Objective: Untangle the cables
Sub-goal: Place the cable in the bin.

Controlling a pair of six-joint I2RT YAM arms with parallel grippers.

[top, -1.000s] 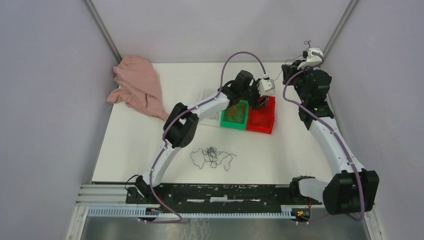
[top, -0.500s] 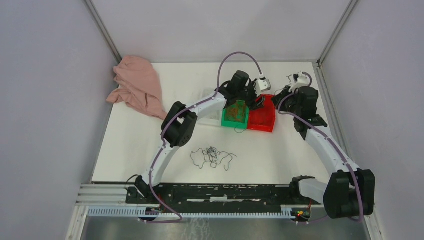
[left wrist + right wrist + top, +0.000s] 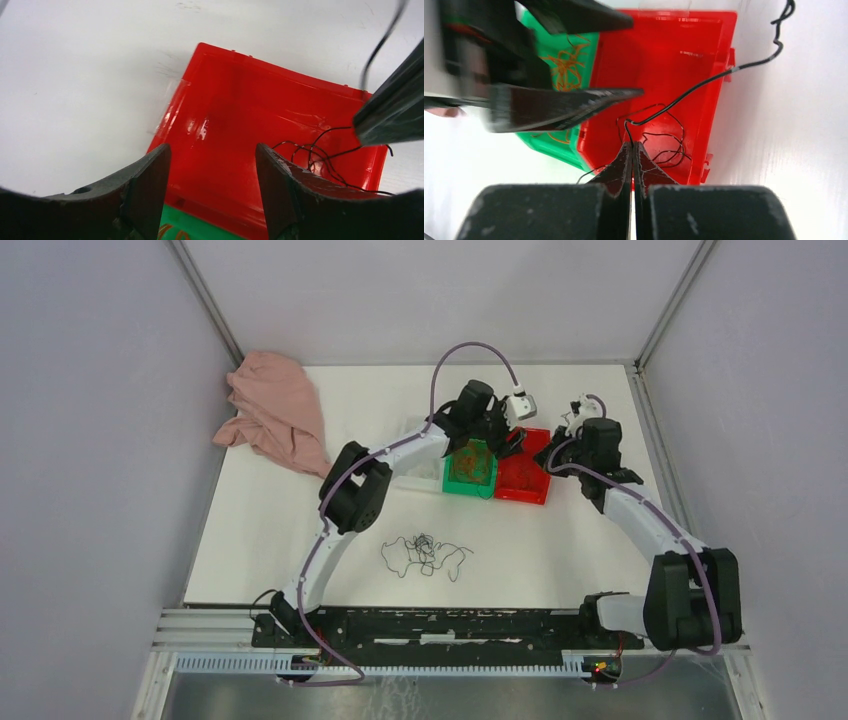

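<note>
White tabletop (image 3: 260,530), grey walls (image 3: 90,440): left jaws gape over red bin (image 3: 260,100), right jaws pinch black cable (image 3: 704,82).

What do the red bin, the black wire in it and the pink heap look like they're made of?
The red bin: likely moulded plastic, glossy, with bright highlights on its smooth floor. The black wire: hair-thin, springy, maybe coated metal; it holds curly loops. The pink heap: soft matte cloth, by its crumpled folds.

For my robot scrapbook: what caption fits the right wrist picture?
Shut right gripper pinching a black wire above the red bin.
</note>
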